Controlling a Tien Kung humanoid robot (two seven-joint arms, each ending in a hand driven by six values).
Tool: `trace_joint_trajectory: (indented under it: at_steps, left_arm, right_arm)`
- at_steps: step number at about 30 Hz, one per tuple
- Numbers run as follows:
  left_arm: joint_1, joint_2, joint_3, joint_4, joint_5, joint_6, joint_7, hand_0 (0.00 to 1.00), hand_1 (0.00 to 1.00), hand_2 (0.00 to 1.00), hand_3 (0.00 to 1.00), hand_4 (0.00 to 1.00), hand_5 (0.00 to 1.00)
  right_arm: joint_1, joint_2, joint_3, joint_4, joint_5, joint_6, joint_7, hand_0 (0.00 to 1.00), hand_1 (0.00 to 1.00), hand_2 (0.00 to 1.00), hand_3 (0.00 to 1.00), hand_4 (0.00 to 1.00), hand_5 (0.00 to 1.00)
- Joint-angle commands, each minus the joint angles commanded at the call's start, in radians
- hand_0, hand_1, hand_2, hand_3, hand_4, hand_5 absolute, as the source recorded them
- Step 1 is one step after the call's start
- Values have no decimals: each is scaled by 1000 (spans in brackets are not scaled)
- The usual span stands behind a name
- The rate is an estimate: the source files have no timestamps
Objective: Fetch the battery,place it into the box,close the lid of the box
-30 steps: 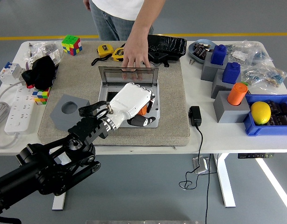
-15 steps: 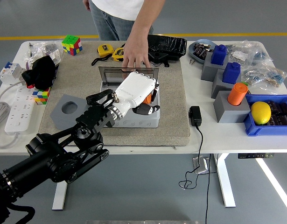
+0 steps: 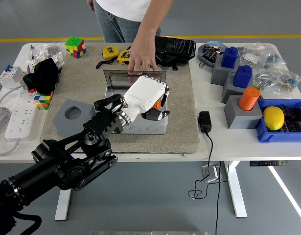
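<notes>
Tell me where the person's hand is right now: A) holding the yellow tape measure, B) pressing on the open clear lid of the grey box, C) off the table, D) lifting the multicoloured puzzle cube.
B: the person's hand rests fingers-down on the open clear lid at the far edge of the grey box, while the robot's white left hand reaches over the box.

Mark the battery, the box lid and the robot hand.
battery (image 3: pixel 158 103), head view: orange end showing past the fingers.
box lid (image 3: pixel 116 78), head view: left part of the open clear lid.
left robot hand (image 3: pixel 143 95), head view: white back of the hand.
</notes>
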Motion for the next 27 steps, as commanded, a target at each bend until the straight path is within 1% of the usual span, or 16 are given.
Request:
trace_joint_trajectory:
  at_steps: [5,7,11,15,19,21,26,27]
  left_arm:
    - [-8,-4,-5,3,0,4,-2,117,95,116,112,633,190]
    - [-15,-6,-6,4,0,5,-3,117,95,116,112,633,190]
    - [-22,-11,-8,25,0,10,-10,117,95,116,112,630,193]
    - [-24,-18,-9,46,0,20,-24,117,95,116,113,632,198]
    - [-22,-18,0,49,-1,19,-27,117,95,116,113,632,198]
    - [-21,-18,2,52,-9,12,-30,128,107,132,132,640,215]
    - [-18,-17,-5,73,-46,-6,-49,128,107,132,132,640,215]
    - [-17,-16,-7,78,-58,-12,-53,173,147,160,180,858,566]
  right_arm:
    - [-25,1,-69,0,34,10,-4,856,791,743,777,998,998]
    - [-39,-2,-122,0,60,17,-9,856,791,743,777,998,998]
    - [-54,-7,-185,0,86,24,-14,855,792,743,777,998,998]
    - [-58,-8,-191,0,91,24,-12,856,792,743,776,998,998]
    - [-53,-10,-204,0,112,23,-5,856,792,743,776,998,998]
    - [-51,-11,-204,0,116,21,-3,856,792,743,776,998,998]
    - [-47,-13,-211,0,128,20,1,856,792,743,776,998,998]
    - [-47,-14,-213,0,131,19,2,856,792,743,778,998,998]
